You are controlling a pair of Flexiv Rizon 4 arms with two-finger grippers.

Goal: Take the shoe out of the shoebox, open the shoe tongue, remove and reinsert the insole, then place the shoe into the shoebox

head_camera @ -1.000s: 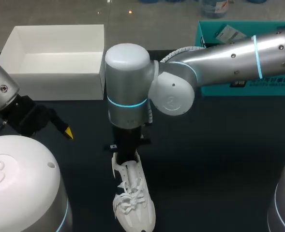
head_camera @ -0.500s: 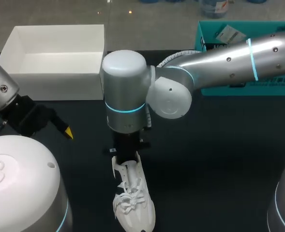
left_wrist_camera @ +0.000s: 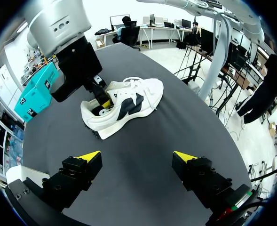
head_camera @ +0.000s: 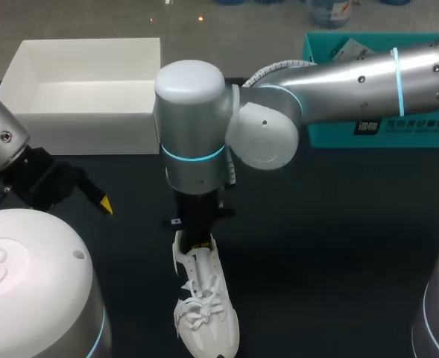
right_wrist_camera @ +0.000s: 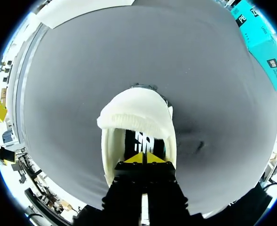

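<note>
Sitting inside shoe (head_camera: 204, 313) collar, right gripper (right_wrist_camera: 145, 157), tips partly hidden.

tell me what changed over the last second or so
The right arm's wrist shifted a little toward the left side of the table, and the right gripper rose slightly in the heel opening of the shoe. Nothing was visibly taken hold of or let go. The shoe, the left gripper and the white shoebox stayed where they were.
</note>
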